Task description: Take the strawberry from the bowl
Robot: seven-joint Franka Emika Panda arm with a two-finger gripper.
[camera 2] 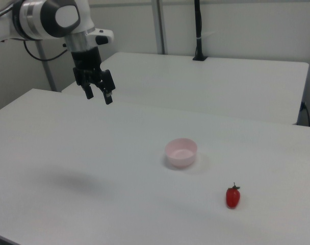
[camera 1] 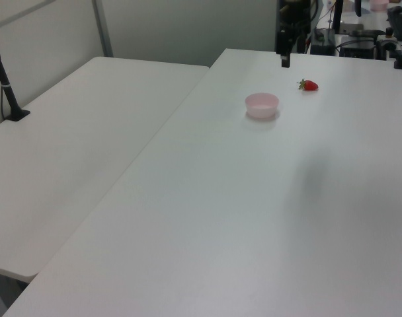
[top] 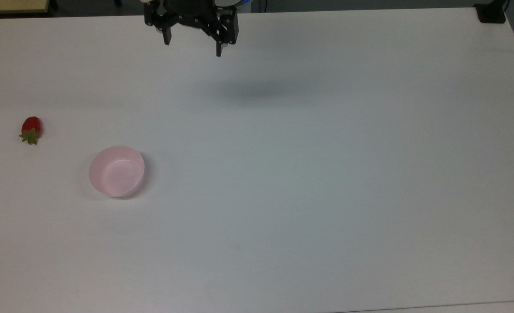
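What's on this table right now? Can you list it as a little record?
table: white, wide
bowl: pale pink, nothing inside
strawberry: red, lying on the table outside the bowl, toward the top view's left
end effector: black, open, holding nothing, raised above the table's far edge in the top view
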